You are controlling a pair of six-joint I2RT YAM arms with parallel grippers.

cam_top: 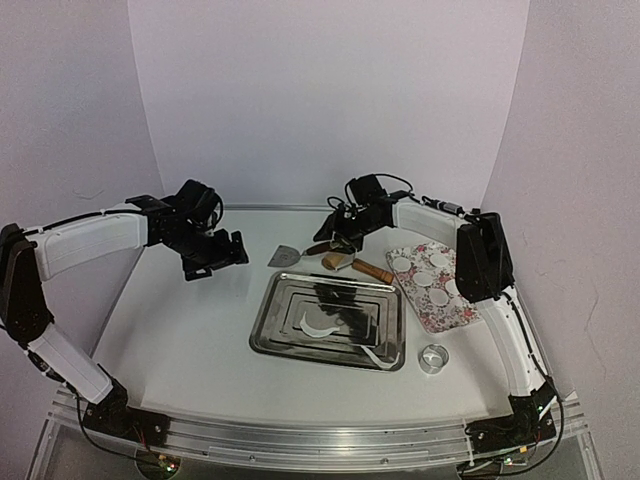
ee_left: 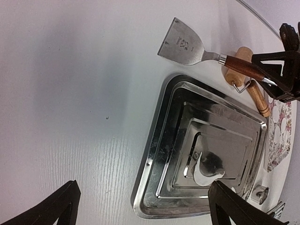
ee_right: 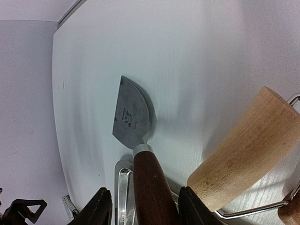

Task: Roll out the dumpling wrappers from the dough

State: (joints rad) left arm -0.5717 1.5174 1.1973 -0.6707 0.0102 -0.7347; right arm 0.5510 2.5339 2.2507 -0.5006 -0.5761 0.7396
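Several dumpling wrappers (cam_top: 422, 278), small white discs, lie on a floral plate (cam_top: 462, 312) at the right. A steel tray (cam_top: 270, 312) holds a curved dough scrap (cam_top: 318, 328), which also shows in the left wrist view (ee_left: 205, 177). A metal scraper with a dark wooden handle (cam_top: 285, 257) lies behind the tray, blade on the table (ee_right: 130, 111). My right gripper (cam_top: 331, 240) is open, its fingers (ee_right: 101, 208) on either side of the scraper handle (ee_right: 152, 187) with gaps. My left gripper (cam_top: 222, 258) is open and empty over bare table left of the tray (ee_left: 140, 211).
A wooden rolling pin (cam_top: 357, 266) lies behind the tray beside the scraper handle and shows in the right wrist view (ee_right: 243, 154). A clear ring cutter (cam_top: 434, 358) stands right of the tray's near corner. A thin dough strip (cam_top: 380, 355) lies in the tray's near right corner.
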